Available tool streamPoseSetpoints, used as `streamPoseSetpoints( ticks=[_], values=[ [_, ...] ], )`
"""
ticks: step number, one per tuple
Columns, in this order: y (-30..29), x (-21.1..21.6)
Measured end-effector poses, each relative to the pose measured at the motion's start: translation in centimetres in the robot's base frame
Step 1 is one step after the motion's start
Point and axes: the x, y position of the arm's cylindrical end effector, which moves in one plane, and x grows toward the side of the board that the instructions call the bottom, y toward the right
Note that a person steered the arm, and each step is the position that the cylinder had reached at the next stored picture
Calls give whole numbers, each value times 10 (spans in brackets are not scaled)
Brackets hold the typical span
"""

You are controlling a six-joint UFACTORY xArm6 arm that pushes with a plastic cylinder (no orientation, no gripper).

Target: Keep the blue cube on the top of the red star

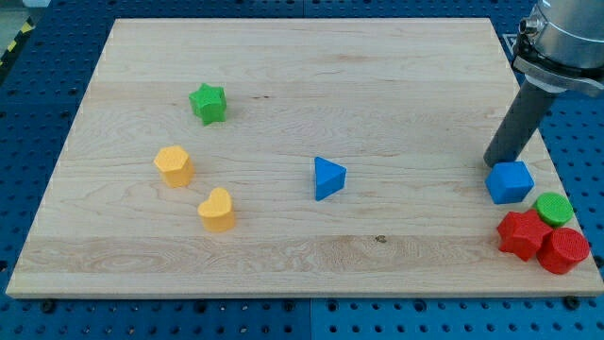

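Red, at the view's bottom right corner, is what sits nearest: a red cylinder (564, 250) pressed against the red star (524, 234), with a green cylinder (554, 209) touching them just above. The blue cube (510, 181) lies just above the star toward the view's top, close to it and perhaps touching, so it looks about where the task wants it. My tip (495, 164) is a bare rod holding nothing, and it rests at the cube's upper left corner, touching or nearly so. The risk I see is crowding: a push from this corner is off-centre, so the cube could spin and slip right into the green cylinder, or ram the star and shove the whole cluster off the wooden board (283, 113), whose edge is very near. Too long a stroke could also drive the cube past the star. Well apart on the left, the blue triangle (328, 178), green star (208, 103), orange hexagon (175, 165) and orange heart (217, 210) pose no obstacle.
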Motion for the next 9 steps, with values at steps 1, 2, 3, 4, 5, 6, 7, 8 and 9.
streamPoseSetpoints(
  ticks=[1, 2, 3, 4, 5, 6, 7, 8, 9],
  values=[
    [3, 11],
    [5, 18],
    [5, 18],
    [4, 19],
    [-5, 2],
    [-23, -30],
    [-45, -62],
    [-67, -94],
    [-90, -118]
  ],
)
